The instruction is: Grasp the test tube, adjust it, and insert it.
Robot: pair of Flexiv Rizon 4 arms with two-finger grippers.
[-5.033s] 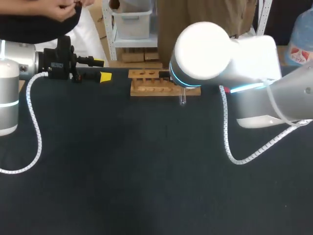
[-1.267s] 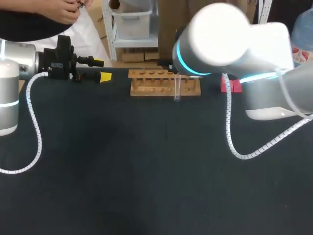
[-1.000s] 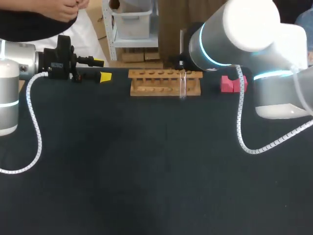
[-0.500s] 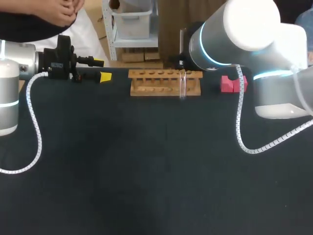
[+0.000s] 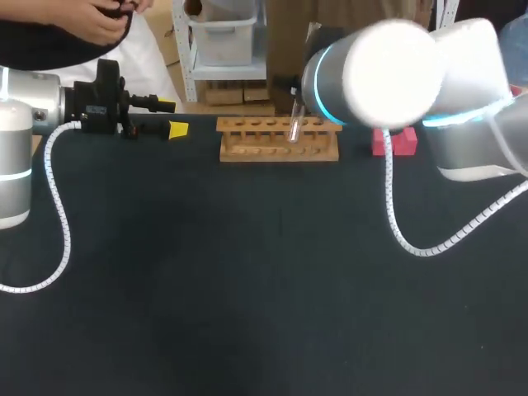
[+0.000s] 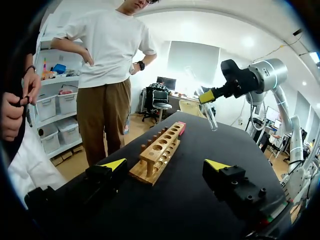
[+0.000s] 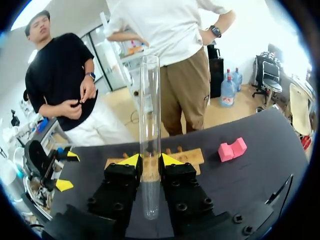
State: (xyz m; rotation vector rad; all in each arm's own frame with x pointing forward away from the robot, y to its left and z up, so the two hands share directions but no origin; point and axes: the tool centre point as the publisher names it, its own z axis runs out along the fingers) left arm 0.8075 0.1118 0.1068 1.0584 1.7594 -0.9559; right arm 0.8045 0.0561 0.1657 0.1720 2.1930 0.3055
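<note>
The furniture here is a wide tabletop (image 5: 247, 289) with a dark, nearly black, matte covering. It fills almost the whole head view, and its straight far edge runs across just behind the things set on it. In the left wrist view the same surface stretches away long and flat, with a faint pale sheen toward its far end, while in the right wrist view it looks like a dull dark grey sheet under soft, even light.
</note>
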